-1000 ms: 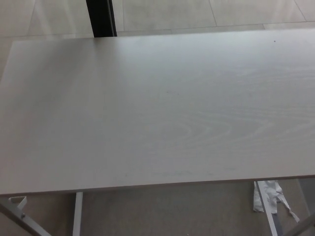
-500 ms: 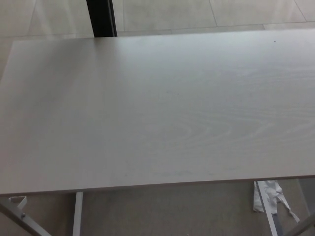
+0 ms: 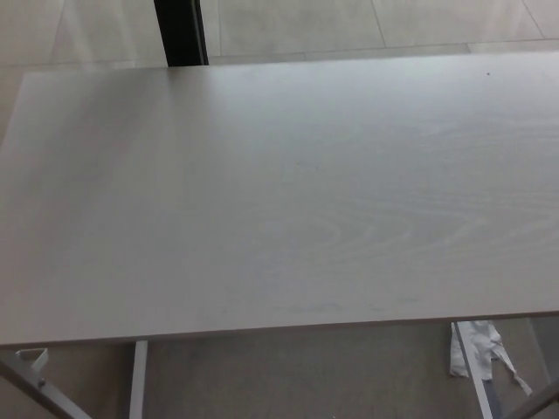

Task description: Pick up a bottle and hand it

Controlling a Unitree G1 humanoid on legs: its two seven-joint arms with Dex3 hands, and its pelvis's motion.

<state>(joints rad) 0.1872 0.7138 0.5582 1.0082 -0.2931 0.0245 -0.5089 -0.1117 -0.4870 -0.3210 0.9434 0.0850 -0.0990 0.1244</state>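
A pale, whitish wood-grain tabletop (image 3: 288,201) fills nearly the whole head view, its near edge running across the lower part of the picture and its far edge near the top. Beyond the far edge lies a light tiled floor (image 3: 349,22), crossed by thin grout lines. On that floor, at the top left of centre, stands a dark, almost black upright post (image 3: 181,31), cut off by the picture's upper edge. Under the near edge, pale metal table legs (image 3: 137,380) slant down at the lower left and lower right. Beside the right-hand leg lies a crumpled white scrap of paper or cloth (image 3: 476,345) on the floor. A tiny dark speck (image 3: 487,73) marks the tabletop near its far right corner. Neither robot hand shows here, so their fingers cannot be judged, and no bottle is visible anywhere.
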